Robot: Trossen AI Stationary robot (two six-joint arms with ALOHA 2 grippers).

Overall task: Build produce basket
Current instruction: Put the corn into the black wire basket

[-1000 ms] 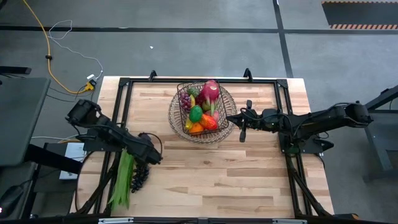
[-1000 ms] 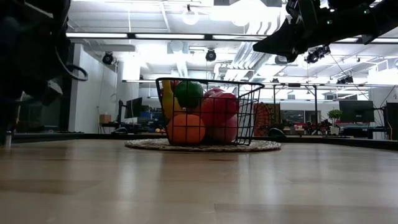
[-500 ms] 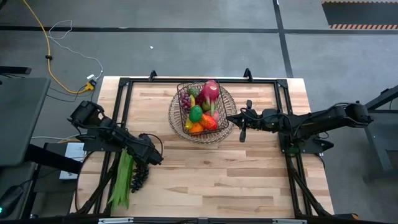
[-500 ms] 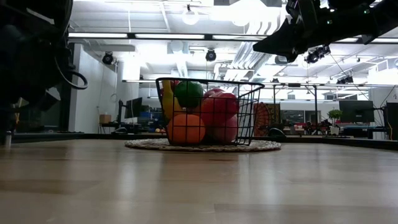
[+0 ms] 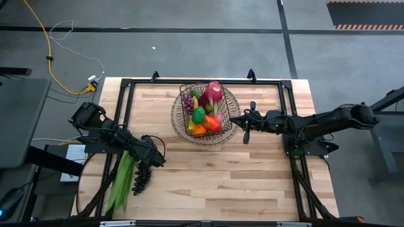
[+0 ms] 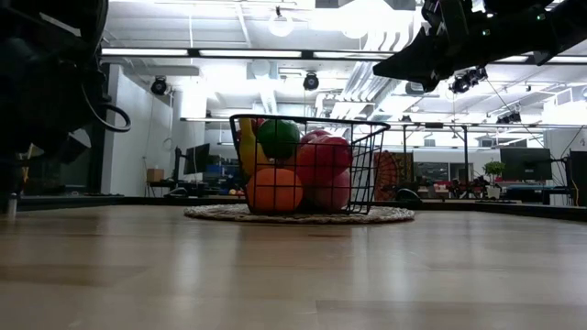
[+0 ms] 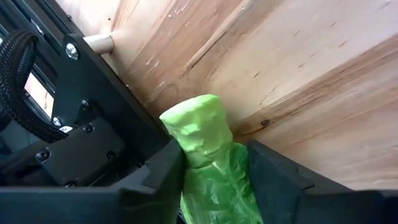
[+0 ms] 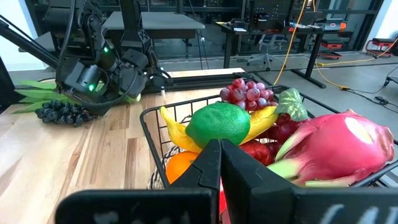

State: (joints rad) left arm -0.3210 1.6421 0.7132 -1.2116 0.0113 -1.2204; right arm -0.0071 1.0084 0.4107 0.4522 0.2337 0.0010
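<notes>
Pickup step: left claw (image 7: 214, 180) clamped on a leafy green vegetable (image 5: 121, 181) at lower left of desk (image 5: 252, 183); right claw (image 5: 245, 127) shut, idle beside basket (image 5: 183, 101) (upper centre); next, lifting and carrying there.

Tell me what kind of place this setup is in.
Most likely a robotics lab or industrial workshop. The low view shows an exposed ceiling with pipes and strip lights, the right wrist view shows desks with monitors, and a yellow cable trails over the grey concrete floor.
</notes>
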